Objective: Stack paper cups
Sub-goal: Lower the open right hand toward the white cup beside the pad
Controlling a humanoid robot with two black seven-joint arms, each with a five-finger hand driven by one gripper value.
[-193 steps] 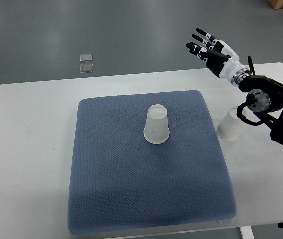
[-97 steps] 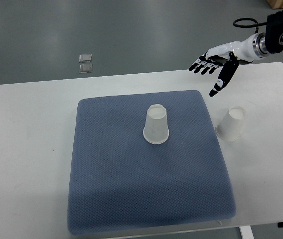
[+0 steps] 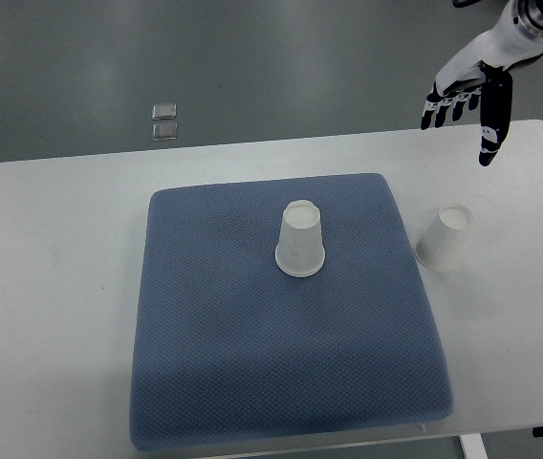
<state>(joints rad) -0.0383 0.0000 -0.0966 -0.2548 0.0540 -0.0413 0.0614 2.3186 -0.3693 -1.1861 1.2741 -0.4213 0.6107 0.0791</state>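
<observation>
Cup (image 3: 444,239) sits well below open right hand (image 3: 469,94)

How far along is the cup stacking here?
Nothing is stacked yet. One paper cup stands upside down on the blue mat, and the second cup stands apart on the white table, right of the mat. The right hand hovers open above the table's far edge, holding nothing. Grasping and stacking both remain.
</observation>
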